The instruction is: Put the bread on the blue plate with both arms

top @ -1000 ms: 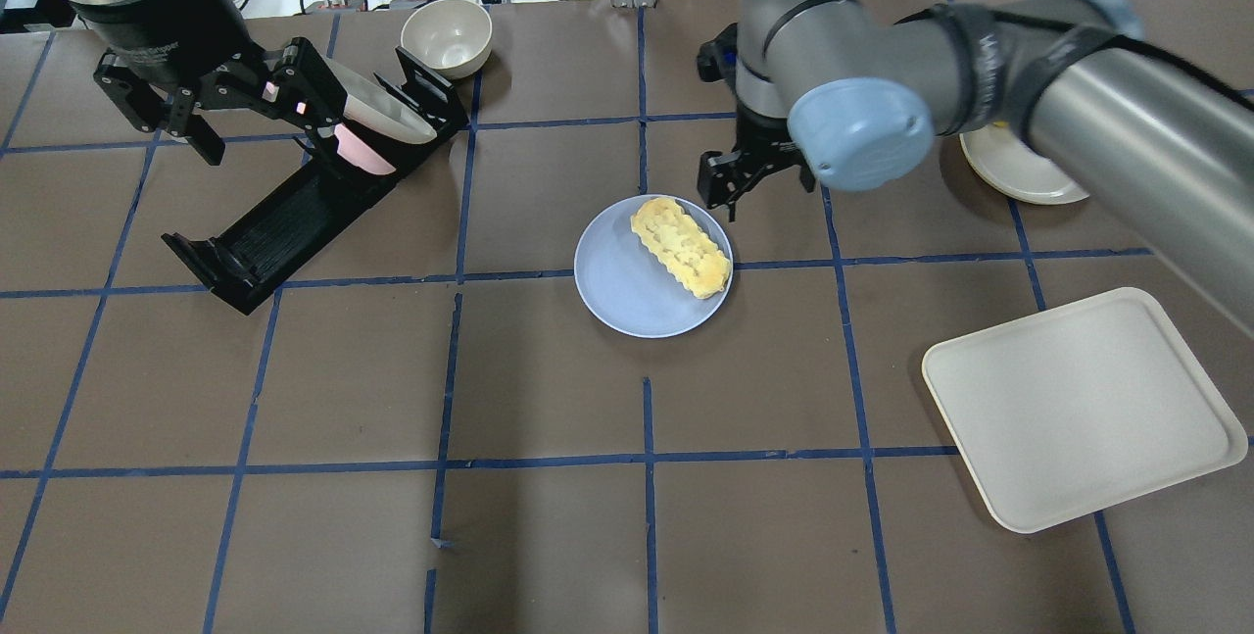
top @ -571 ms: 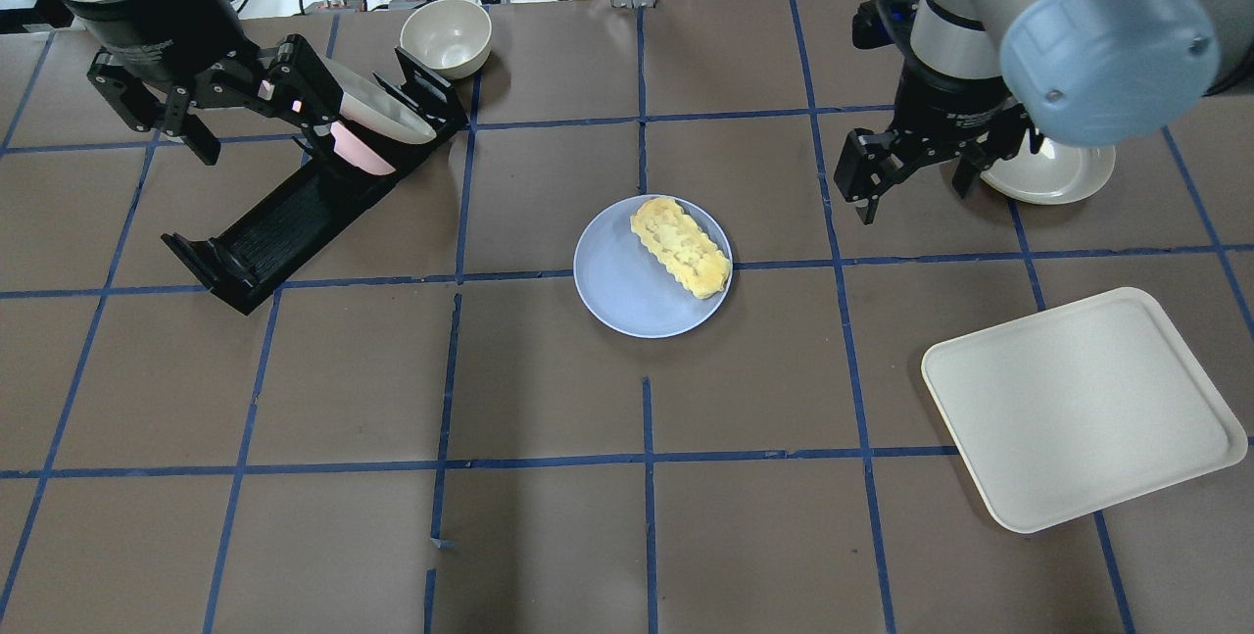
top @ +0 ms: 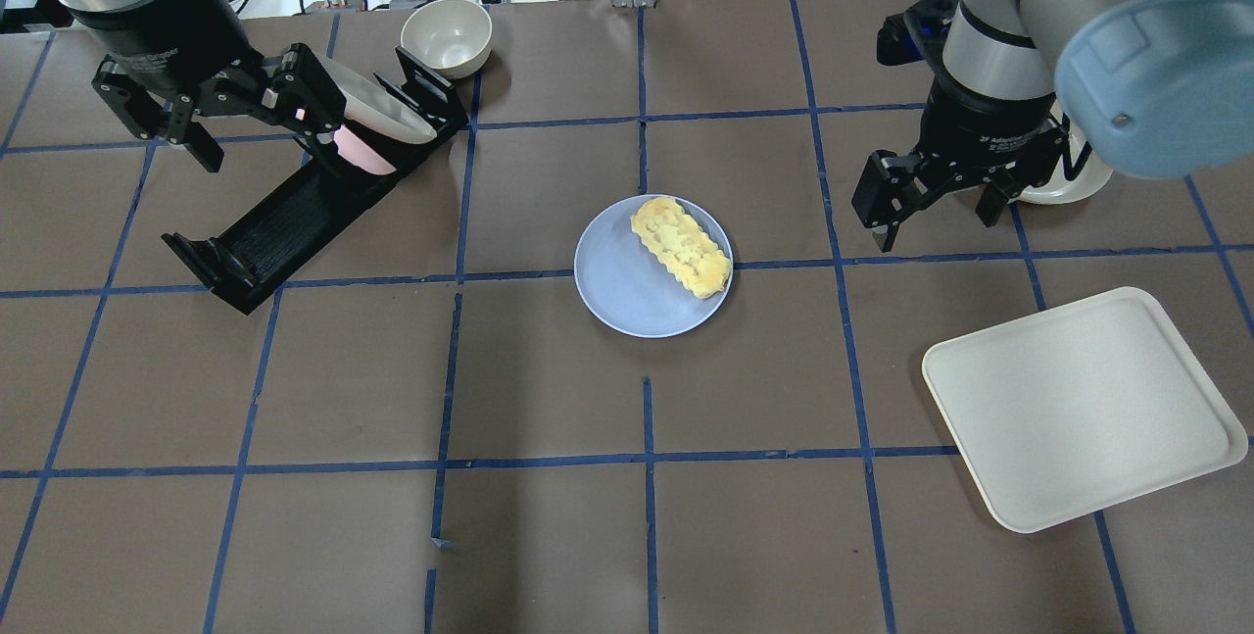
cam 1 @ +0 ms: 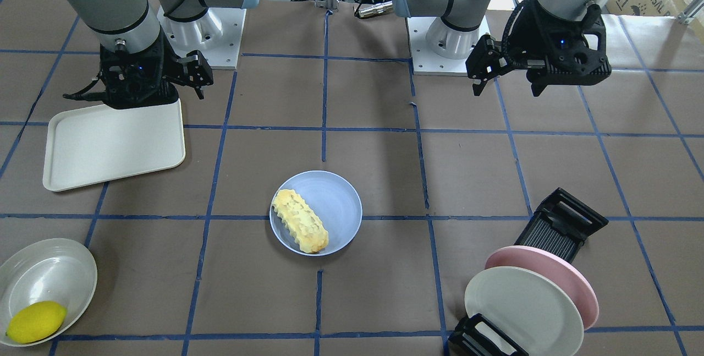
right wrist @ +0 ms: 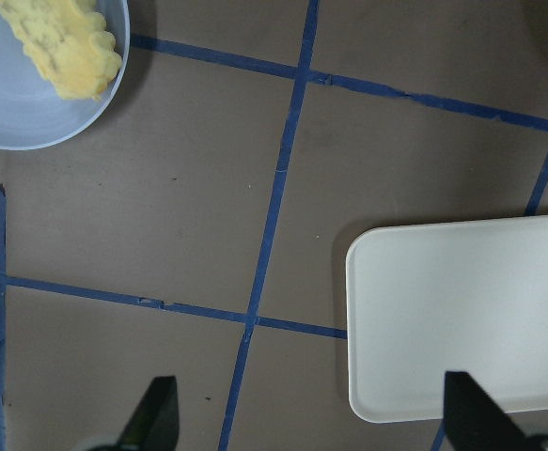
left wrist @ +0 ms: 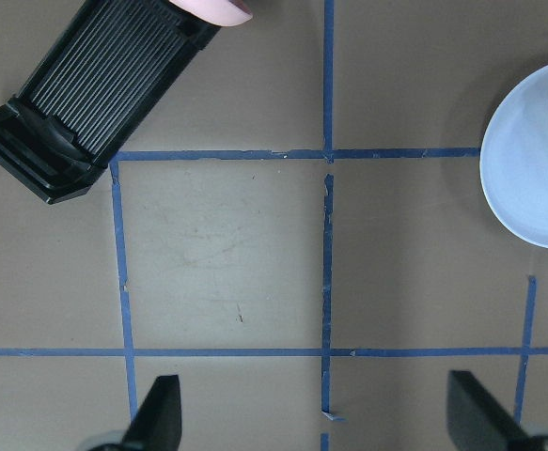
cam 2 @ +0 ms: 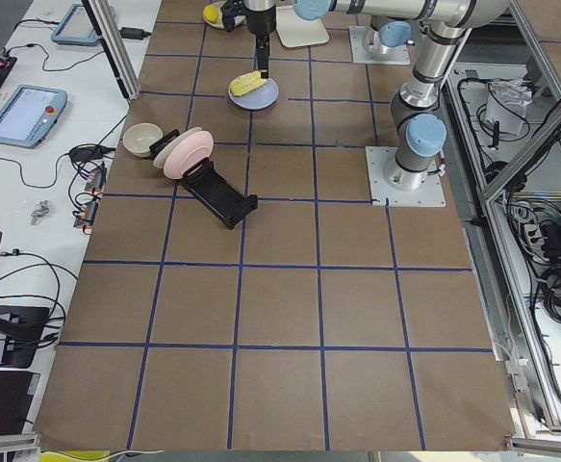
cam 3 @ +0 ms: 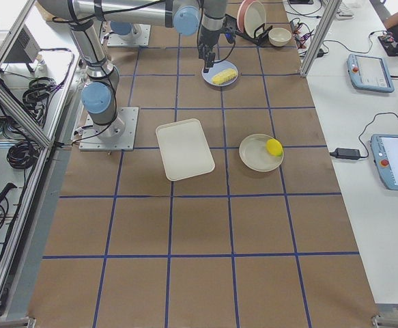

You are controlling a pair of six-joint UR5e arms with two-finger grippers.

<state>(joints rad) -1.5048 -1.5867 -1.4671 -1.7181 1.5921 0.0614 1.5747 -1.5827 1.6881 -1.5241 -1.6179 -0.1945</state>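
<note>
The bread [top: 683, 247] lies on the right half of the blue plate [top: 627, 293] at mid-table; both also show in the front view, the bread [cam 1: 300, 221] on the plate [cam 1: 340, 202]. My right gripper [top: 936, 227] is open and empty, hovering well to the right of the plate, apart from it. Its wrist view shows the bread [right wrist: 62, 42] on the plate [right wrist: 20, 122] at top left. My left gripper [top: 266, 149] is open and empty, far to the left high over bare table beside the dish rack. Its wrist view shows the plate's edge [left wrist: 527, 178].
A black dish rack [top: 284, 218] at far left holds a pink plate [cam 1: 555, 273] and a cream plate [cam 1: 522, 312]. A cream bowl [top: 446, 34] stands behind it. A cream tray [top: 1083, 409] lies at right. A cream dish [cam 1: 47, 276] holds a lemon [cam 1: 36, 320].
My right gripper has moved from beside the plate's far right edge away to the right, open and empty. The bread stays on the plate. The left gripper has barely moved.
</note>
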